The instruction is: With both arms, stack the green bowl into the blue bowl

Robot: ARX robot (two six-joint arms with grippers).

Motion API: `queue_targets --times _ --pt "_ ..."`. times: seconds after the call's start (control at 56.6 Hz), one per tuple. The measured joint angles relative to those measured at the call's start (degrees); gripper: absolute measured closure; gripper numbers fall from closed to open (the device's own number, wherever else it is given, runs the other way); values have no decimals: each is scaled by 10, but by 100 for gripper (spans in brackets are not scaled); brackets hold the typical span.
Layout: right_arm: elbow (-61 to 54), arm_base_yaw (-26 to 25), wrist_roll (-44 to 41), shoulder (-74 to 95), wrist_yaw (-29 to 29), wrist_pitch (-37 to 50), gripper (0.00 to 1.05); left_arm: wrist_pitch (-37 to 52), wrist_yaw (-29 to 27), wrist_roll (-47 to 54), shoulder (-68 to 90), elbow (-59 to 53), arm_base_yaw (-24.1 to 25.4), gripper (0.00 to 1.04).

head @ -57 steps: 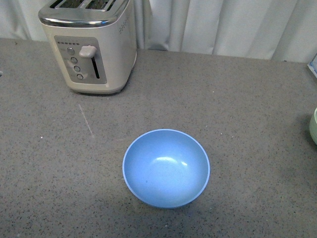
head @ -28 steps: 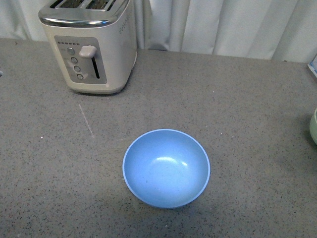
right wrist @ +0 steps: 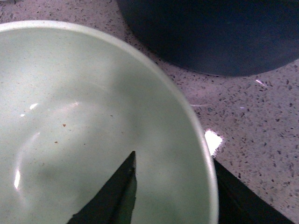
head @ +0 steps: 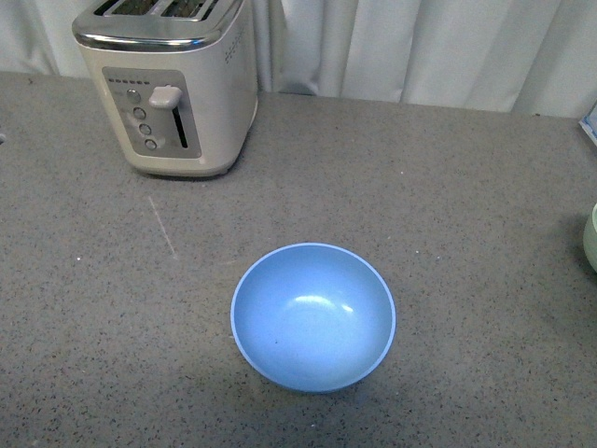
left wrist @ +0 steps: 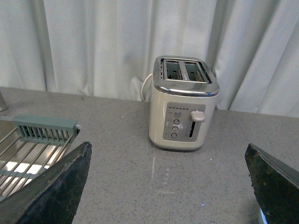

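Blue bowl (head: 312,317): one; green bowl (right wrist: 70,93): one (right end effector (right wrist: 174,159) astride rim).

Smooth matte blue bowl (head: 312,317), speckled stone-like counter (head: 448,187), satin cream toaster (head: 210,93), chrome top.

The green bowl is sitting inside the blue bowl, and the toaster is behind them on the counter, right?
Not quite. The front view shows the blue bowl is empty. The green bowl sits apart from it, at the right edge of the counter. The toaster is indeed farther back on the counter.
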Motion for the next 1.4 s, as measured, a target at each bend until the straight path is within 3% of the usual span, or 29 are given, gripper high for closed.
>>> queue_targets --times 0.194,0.495,0.601,0.971,1.395 --pt "-61 14 -4 -65 -2 36 103 0 0 0 0 0 0 6" --pt "-97 39 -1 -111 -24 24 103 0 0 0 0 0 0 6" --pt "-97 72 13 -156 -29 8 103 0 0 0 0 0 0 6" --pt "-96 247 86 -293 -35 -55 103 0 0 0 0 0 0 6" --pt "-125 449 178 -352 20 -125 103 0 0 0 0 0 0 6"
